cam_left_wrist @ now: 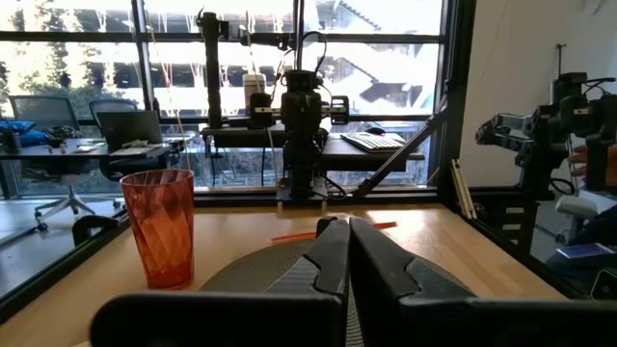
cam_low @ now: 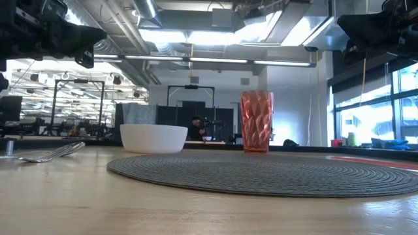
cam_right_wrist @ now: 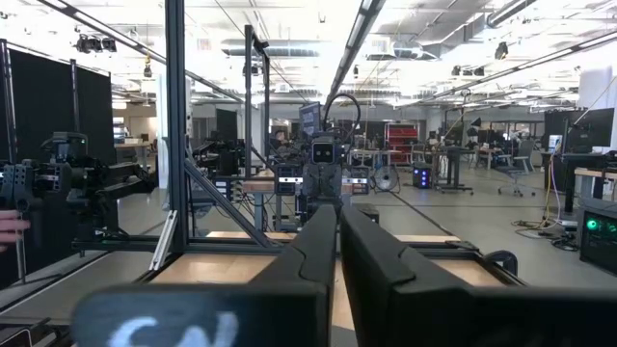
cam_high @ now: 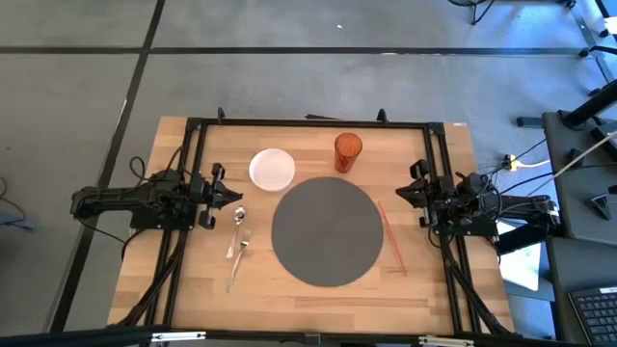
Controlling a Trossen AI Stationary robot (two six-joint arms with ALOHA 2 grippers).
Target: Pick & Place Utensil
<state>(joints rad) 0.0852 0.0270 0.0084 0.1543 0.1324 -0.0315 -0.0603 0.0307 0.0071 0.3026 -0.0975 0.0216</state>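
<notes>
Wooden table [cam_high: 193,299] carries round grey placemat [cam_high: 327,230] at centre. We note white bowl [cam_high: 272,168] and orange tumbler [cam_high: 347,151] just beyond mat, apart from each other. Spoon [cam_high: 237,224] and fork [cam_high: 238,258] lie side by side left of mat; red chopsticks [cam_high: 391,237] right of it. Left gripper [cam_high: 218,197] parked at left edge near spoon, fingers clenched, empty. Right gripper [cam_high: 416,195] parked at right edge, fingers likewise pressed together, empty.

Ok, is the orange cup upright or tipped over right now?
Upright. The orange cup stands on its base on the table beyond the round grey placemat in the low view, and the high view looks down into its open mouth.
</notes>
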